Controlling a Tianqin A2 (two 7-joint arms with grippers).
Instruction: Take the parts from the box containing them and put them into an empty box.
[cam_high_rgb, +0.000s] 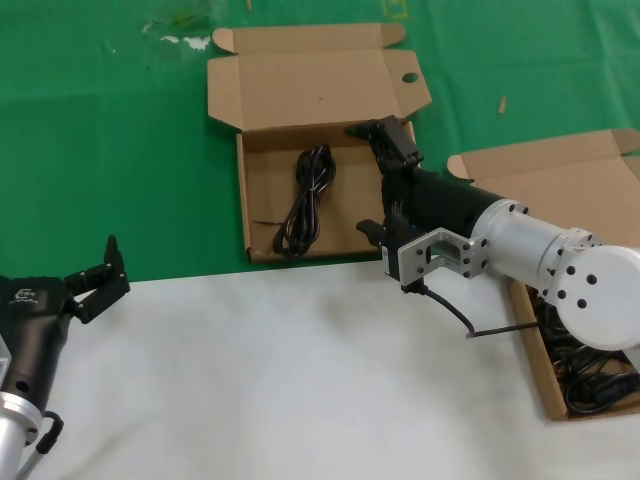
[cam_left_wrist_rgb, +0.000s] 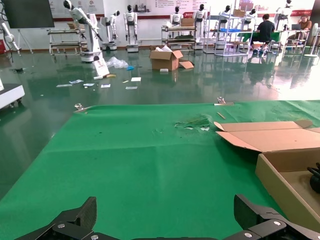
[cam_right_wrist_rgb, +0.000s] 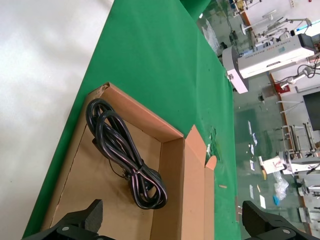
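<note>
Over the holed box (cam_high_rgb: 262, 215), the right tool (cam_high_rgb: 385, 135) hangs released.
One cable bundle (cam_high_rgb: 306, 200) lies inside this box; more cables (cam_high_rgb: 590, 385) sit in the plain box (cam_high_rgb: 560, 185) beside it. Well apart, the left tool (cam_high_rgb: 95, 280) waits, spread wide.

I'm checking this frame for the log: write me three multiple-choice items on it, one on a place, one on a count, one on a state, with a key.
1. Where is the right gripper?
A. Over the box with the holed lid
B. Over the white surface
C. Beside the left gripper

2. How many cables lie in that box?
A. None
B. One
C. Three

3. How is the left gripper?
A. Shut on a cable
B. Open, holding nothing
C. Out of view

Key: 1 A, it reaches over that box's tray. 2 B, a single black bundle lies there. 3 B, its fingers are spread and bare.
</note>
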